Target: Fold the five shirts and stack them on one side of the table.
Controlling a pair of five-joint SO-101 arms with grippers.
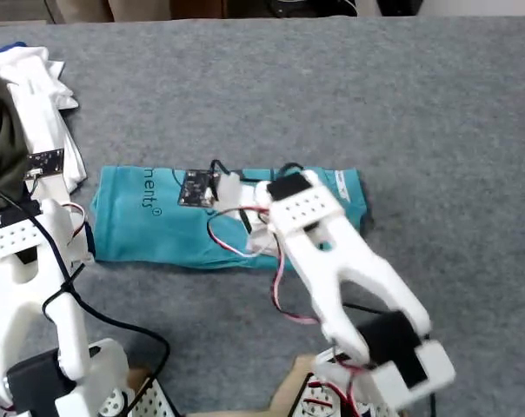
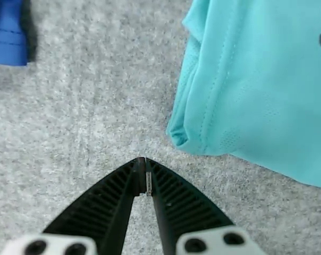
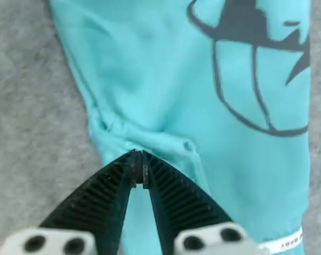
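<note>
Teal shirt [image 1: 149, 224] folded lengthwise, flat at desk [image 1: 349, 95] centre; other shirts [image 1: 32, 87] heaped at 10 o'clock. Left gripper [image 2: 142, 171] fingers closed, empty, at shirt's 9 o'clock end; right gripper [image 3: 138, 163] fingers closed over shirt

On left pincer [image 2: 142, 175]: fingers [image 2: 110, 199] of black plastic, matt, inner faces finely ribbed; smooth white plastic at the base, dark screw holes.
On right pincer [image 3: 138, 167]: same ribbed black plastic, same white base.
Under and ahead of right pincer: teal shirt [image 3: 203, 79], thin smooth knit cloth, matt with slight sheen, stitched seams, flat dark print.
Beside left pincer's tips: fold of the same cloth, fine pinhole mesh near the hem.
Beneath both: table cover [image 2: 86, 106], grey felt-like fabric, rough, fuzzy, matt.
Far ahead of left pincer: blue cloth [image 2: 6, 32], matt, stitched.
Behind right pincer: arm shell [image 1: 375, 278], smooth white plastic, faintly glossy; wires [image 1: 276, 287] in glossy insulation.
</note>
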